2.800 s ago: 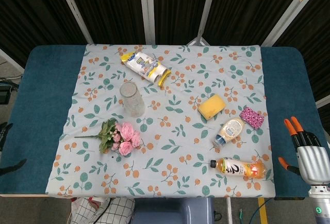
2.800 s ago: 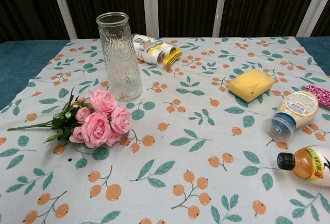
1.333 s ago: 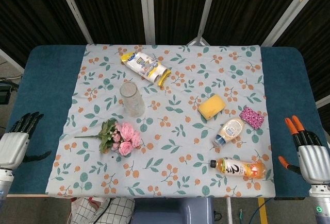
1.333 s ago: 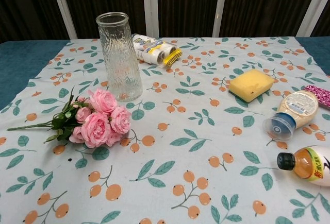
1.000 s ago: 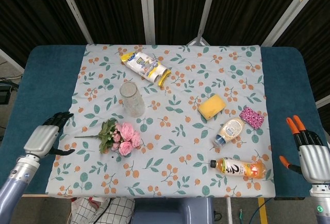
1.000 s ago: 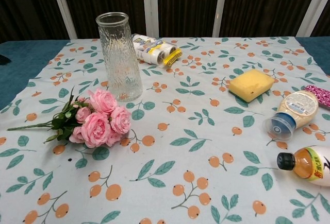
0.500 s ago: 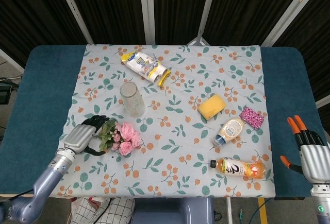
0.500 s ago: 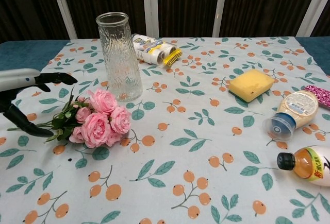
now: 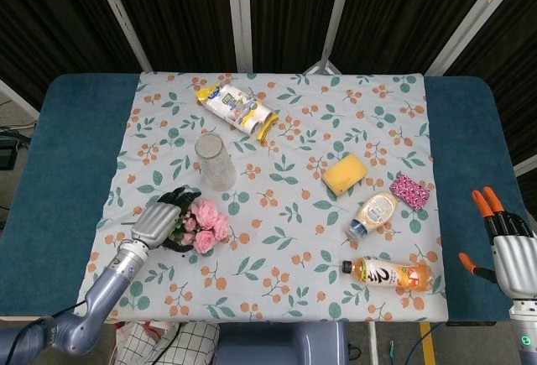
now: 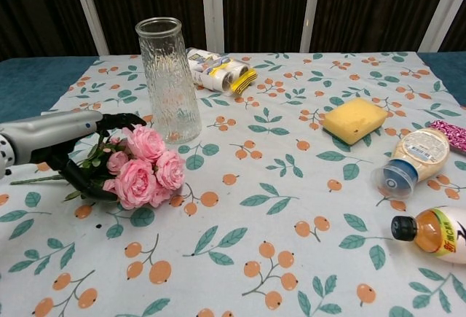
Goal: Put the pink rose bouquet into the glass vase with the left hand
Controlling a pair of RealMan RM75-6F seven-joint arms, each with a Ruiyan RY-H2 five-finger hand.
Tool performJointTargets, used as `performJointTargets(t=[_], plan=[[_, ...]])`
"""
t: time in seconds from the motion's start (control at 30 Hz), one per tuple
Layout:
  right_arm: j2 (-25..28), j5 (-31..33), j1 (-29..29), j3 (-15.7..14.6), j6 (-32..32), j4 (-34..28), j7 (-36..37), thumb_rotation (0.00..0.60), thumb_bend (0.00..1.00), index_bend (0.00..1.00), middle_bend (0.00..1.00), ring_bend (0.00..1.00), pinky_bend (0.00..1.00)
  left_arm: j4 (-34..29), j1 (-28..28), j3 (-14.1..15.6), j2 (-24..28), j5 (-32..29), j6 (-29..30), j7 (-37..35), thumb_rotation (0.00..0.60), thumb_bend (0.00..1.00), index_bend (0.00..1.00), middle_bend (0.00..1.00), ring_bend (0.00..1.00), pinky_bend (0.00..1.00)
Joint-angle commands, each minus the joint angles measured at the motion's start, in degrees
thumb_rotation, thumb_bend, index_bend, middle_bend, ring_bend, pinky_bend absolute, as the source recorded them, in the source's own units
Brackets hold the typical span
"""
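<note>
The pink rose bouquet (image 9: 204, 224) (image 10: 142, 167) lies on the floral cloth with its stem pointing left. Just behind it stands the upright glass vase (image 9: 216, 162) (image 10: 168, 80), with nothing in it. My left hand (image 9: 158, 221) (image 10: 73, 138) is at the bouquet's leafy neck, dark fingers arched over the leaves and thumb curved below them, still spread and not clamped. The blooms rest on the cloth. My right hand (image 9: 512, 252) hangs open off the table's right edge, seen only in the head view.
A wipes pack (image 9: 238, 108) (image 10: 218, 71) lies behind the vase. On the right half are a yellow sponge (image 9: 345, 173) (image 10: 354, 119), a pink scrubber (image 9: 409, 190), a mayonnaise bottle (image 9: 374, 213) (image 10: 410, 160) and an orange drink bottle (image 9: 390, 274) (image 10: 435, 232), both lying down.
My left hand came in from the table's left edge and now brackets the bouquet's leaves. Bouquet and vase have not moved. The right hand stays put.
</note>
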Motion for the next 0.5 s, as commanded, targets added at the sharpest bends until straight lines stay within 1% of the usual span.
performJointTargets(t=[0.03,0.2,0.27,0.4,0.5], plan=[[0.0,0.0,0.0,0.0,0.0,0.0,0.1,0.6,0.22,0.06,0.01,0.2,0.21,1.0,-0.8,0.4,-1.4,-1.1,-0.1,1.4,0.6,0.14,0.09,0.17,0.07,0.18],[0.0,0.2,0.0,0.1,0.1,0.0,0.4,0.6,0.22,0.06,0.01,0.2,0.21,1.9,-1.0,0.8,-2.7,-1.9,1.1,2.7,0.6,0.2,0.13,0.24,0.17,0.3],[0.0,0.2,0.0,0.1,0.0,0.1,0.6,0.6,0.22,0.06,0.01,0.2,0.21,2.1,-1.2,0.9,-3.0,-2.2,1.5,3.3,0.6,0.22,0.15,0.26,0.2,0.34],[0.0,0.1,0.0,0.1,-0.1,0.0,0.8,0.6,0.22,0.06,0.01,0.2,0.21,2.8,-1.5,0.8,-3.7,-2.3,2.3,3.9,0.6,0.31,0.22,0.34,0.27,0.43],[0.0,0.2,0.0,0.1,-0.2,0.0,1.0,0.6,0.22,0.06,0.01,0.2,0.21,3.7,-2.0,1.0,-4.5,-2.3,2.7,5.1,0.6,0.34,0.26,0.36,0.28,0.44]])
